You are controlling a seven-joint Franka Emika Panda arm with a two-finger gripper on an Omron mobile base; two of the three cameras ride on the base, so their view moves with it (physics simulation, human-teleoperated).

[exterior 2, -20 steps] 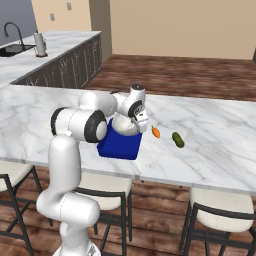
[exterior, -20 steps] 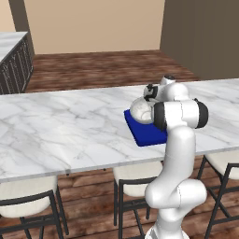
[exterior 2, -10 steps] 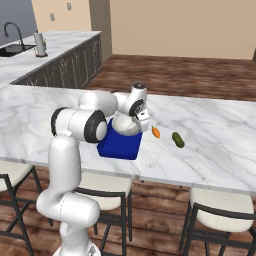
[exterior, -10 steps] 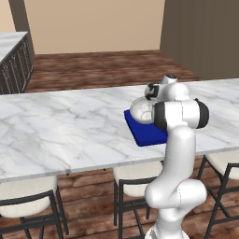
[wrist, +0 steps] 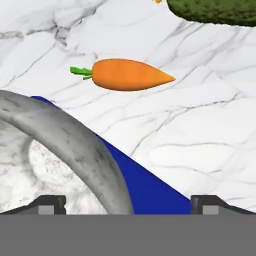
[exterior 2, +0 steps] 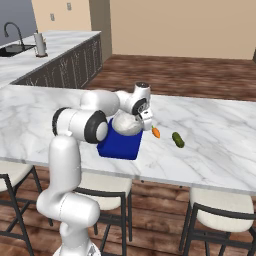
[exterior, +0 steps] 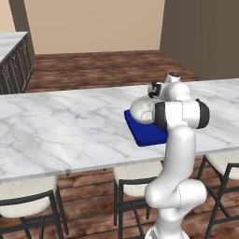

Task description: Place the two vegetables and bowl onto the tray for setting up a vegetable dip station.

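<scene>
Bowl (exterior 2: 127, 124) on tray (exterior 2: 119, 145); no readable writing.

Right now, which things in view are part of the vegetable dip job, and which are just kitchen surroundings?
Part of the job:
- bowl, sitting on the tray
- tray, on the counter
- carrot, on the counter beside the tray
- green vegetable, on the counter past the carrot
- gripper, open over the bowl's rim

Just surroundings:
- stools
- sink tap

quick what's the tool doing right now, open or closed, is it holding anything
Tool: open, holding nothing; its tips straddle the rim of the round grey-white speckled stone-look bowl sitting on the flat deep-blue tray.
</scene>
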